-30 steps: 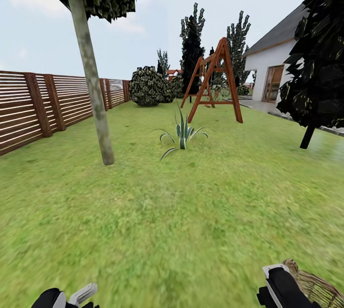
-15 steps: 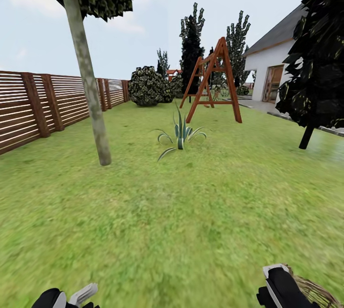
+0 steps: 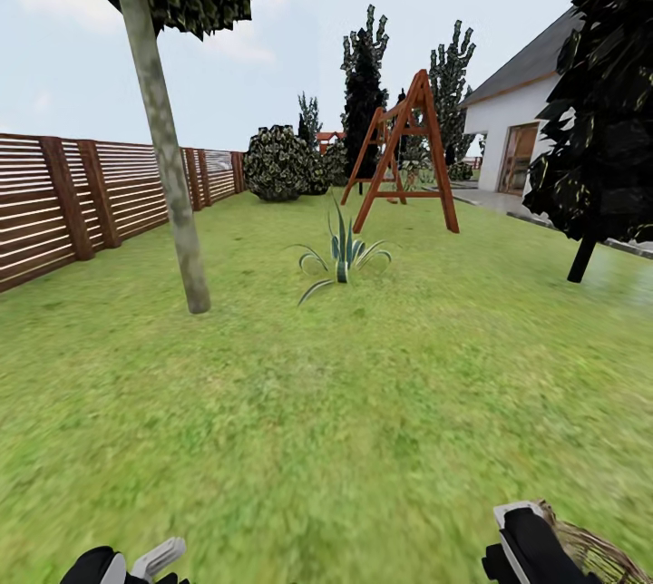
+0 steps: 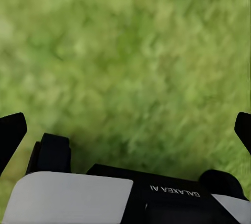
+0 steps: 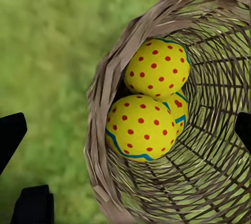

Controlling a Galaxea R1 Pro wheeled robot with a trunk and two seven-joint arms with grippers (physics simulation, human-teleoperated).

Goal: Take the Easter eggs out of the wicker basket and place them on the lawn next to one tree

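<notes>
Now the robot is standing on the lawn (image 3: pixel 345 403), and I judge the eggs are waiting to be taken out. The tree (image 3: pixel 168 158) is rising ahead, with a spiky plant (image 3: pixel 343 262) beside it. The wicker basket (image 5: pixel 104 130) is sitting under the right gripper (image 5: pixel 125 130), holding the Easter eggs (image 5: pixel 141 127). Its fingers (image 5: pixel 10 135) are spread wide and empty, so next they must descend.

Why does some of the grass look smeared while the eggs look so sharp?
Head view: the lawn turns streaky and soft toward the bottom edge, while the tree trunk and swing frame stay crisp under flat, even light. Left wrist view: grass is a blurred green. Right wrist view: the Easter eggs and wicker basket are sharp, grass behind blurred.
</notes>
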